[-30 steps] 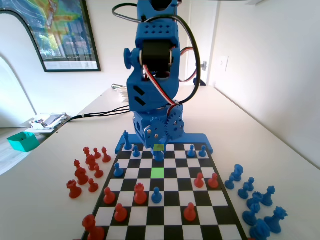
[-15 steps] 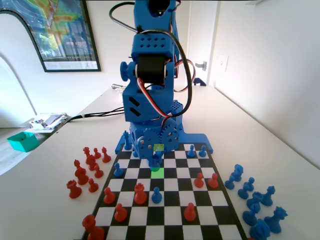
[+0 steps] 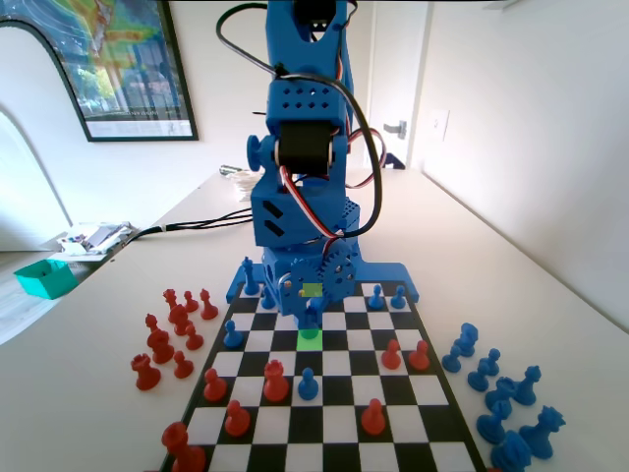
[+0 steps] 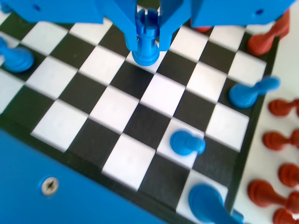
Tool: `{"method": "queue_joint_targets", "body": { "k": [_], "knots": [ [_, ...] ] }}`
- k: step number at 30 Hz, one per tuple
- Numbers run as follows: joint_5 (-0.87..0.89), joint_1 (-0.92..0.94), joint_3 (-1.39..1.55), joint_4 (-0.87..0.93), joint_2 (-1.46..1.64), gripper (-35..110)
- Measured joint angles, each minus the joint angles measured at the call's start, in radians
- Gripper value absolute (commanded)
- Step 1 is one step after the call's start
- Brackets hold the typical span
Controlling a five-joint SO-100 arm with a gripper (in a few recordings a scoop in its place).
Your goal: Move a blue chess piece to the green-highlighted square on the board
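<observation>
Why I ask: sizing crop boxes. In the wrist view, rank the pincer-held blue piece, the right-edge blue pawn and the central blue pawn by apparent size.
1. blue chess piece in the pincer and right-edge blue pawn: look alike, unranked; the held one is nearest the camera.
2. central blue pawn: smallest.

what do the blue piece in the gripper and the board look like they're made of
The blue chess piece, held between the jaws of the gripper, looks like moulded or printed plastic: uniform colour, soft sheen. The board seems a flat, smooth black-and-white surface, possibly plastic or printed; its squares reflect light faintly.
</observation>
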Motion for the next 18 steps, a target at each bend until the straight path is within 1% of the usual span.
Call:
{"method": "queue_joint_targets", "body": {
  "k": [18],
  "knots": [
    [0.018, -0.018, 0.015, -0.061, 0.000, 4]
  ]
}}
